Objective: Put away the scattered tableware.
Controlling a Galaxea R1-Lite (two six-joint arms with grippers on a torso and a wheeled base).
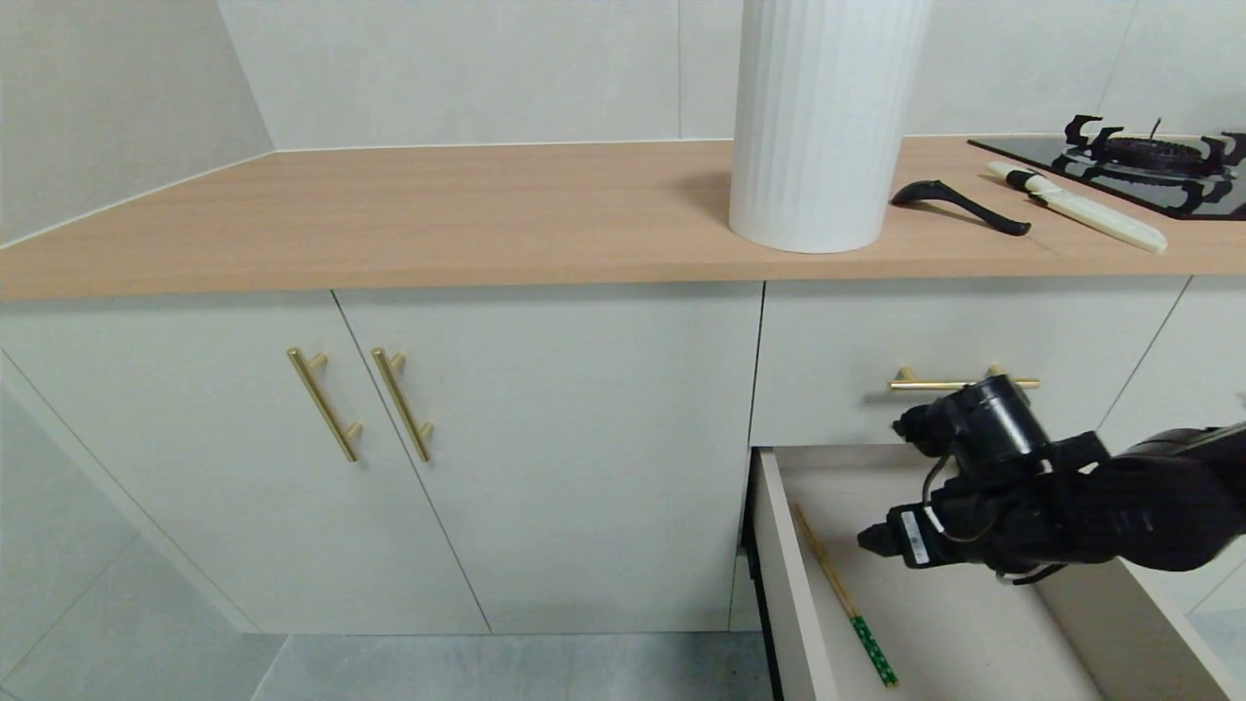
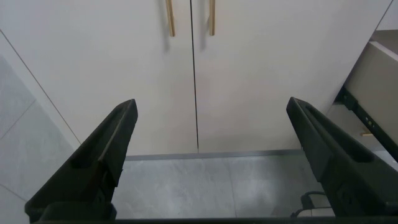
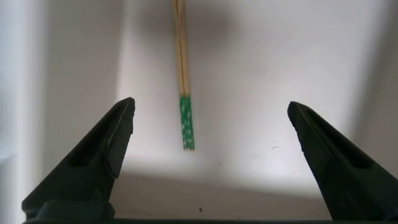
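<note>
Tableware status: one pair of chopsticks point(image 1: 845, 592) lies flat on the floor of the open drawer point(image 1: 779, 545), along its left wall, green ends toward the drawer front. I count that item as stowed.

Right gripper point(image 1: 888, 482) hangs over the drawer just above the chopsticks, jaws spread wide with nothing between them; I read it as released. Left gripper point(image 2: 211, 106) is down low facing the cupboard doors point(image 2: 193, 62), also spread and empty.

Outstanding: a black spoon point(image 1: 959, 204) and a pale-bladed knife point(image 1: 1081, 206) lie on the tabletop point(image 1: 438, 214), between the white ribbed container point(image 1: 818, 127) and the hob point(image 1: 1149, 166).

My estimate: roughly a third done. Two pickups to go, then the drawer needs closing.
</note>
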